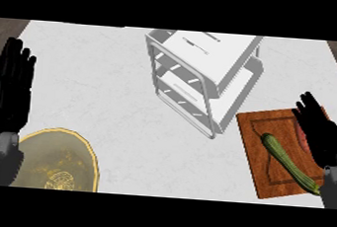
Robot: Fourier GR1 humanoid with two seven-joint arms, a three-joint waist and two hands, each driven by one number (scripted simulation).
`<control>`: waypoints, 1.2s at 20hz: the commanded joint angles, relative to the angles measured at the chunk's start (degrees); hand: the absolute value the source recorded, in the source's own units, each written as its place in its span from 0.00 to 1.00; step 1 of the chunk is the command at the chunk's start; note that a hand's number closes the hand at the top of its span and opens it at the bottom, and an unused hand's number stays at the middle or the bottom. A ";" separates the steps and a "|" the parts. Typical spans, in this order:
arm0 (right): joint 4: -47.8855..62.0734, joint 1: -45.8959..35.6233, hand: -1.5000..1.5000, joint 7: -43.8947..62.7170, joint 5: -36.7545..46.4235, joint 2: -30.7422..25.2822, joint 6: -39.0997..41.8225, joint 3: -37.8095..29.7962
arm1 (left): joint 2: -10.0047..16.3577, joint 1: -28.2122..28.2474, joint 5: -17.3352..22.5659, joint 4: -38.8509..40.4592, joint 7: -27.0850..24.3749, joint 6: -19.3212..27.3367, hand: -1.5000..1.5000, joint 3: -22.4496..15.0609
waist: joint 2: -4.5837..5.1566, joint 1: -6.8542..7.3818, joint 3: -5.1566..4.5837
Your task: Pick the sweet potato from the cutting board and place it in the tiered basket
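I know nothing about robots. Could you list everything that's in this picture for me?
counter: one, pale grey-white, fills the view
tiered basket: one, white, top centre
cutting board: one, brown wood, right side
long green vegetable: one, lying slantwise on the board
sweet potato: one, reddish, on the board, mostly hidden by the right hand
plate: one, yellowish, lower left
left hand: one, black, open, fingers up, left edge
right hand: one, black, open, over the board's right part
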 commanded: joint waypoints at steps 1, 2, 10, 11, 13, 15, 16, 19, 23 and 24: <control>-2.66 2.75 1.00 -6.35 1.52 1.02 3.75 0.06 | 1.63 -0.11 1.11 1.24 2.97 -3.30 0.50 1.37 | -0.38 -1.19 0.25; -2.69 -3.08 1.00 -7.18 0.46 -0.53 5.40 -1.07 | 0.75 1.98 0.04 1.28 2.11 -4.01 0.50 -2.14 | -0.33 -0.78 0.27; 3.70 -2.68 0.00 -11.47 13.11 0.53 -15.96 -6.80 | 1.45 7.81 1.07 2.25 3.58 -13.00 0.50 -9.56 | -0.14 -0.78 0.22; 6.11 -2.40 0.00 -17.61 14.18 3.45 -17.05 -6.83 | 2.61 4.88 2.07 5.07 4.97 -13.88 0.50 -7.61 | 0.12 -1.02 0.30; 6.27 -4.55 0.00 -18.68 17.79 0.22 -15.79 -6.02 | 3.89 5.17 2.30 2.00 8.09 -14.50 0.50 -6.41 | -0.30 -0.71 0.26; 7.80 -6.23 0.00 -20.31 20.42 -1.19 -16.10 -5.77 | 2.42 7.94 2.02 4.36 2.66 -17.16 0.50 -6.94 | -0.27 -0.60 0.23; -1.56 1.84 0.00 -19.63 22.26 -2.51 -15.48 -2.59 | 0.85 6.96 0.32 3.54 4.68 -13.32 0.50 -7.89 | -0.57 -1.69 0.18; -0.75 1.66 0.00 -13.59 28.76 -11.47 -14.46 -0.86 | 1.29 7.95 0.58 4.63 3.15 -14.57 0.50 -7.40 | -0.59 -1.83 0.06; -1.69 -0.38 0.00 0.27 35.63 -23.39 -7.93 3.13 | 3.40 8.96 1.56 2.95 4.25 -16.45 0.50 -6.64 | -0.71 -0.92 -0.12; -2.04 -0.11 0.00 0.92 36.30 -25.70 -3.92 4.88 | 2.73 8.05 1.09 4.10 3.45 -16.07 0.50 -6.67 | -0.53 -1.18 -0.14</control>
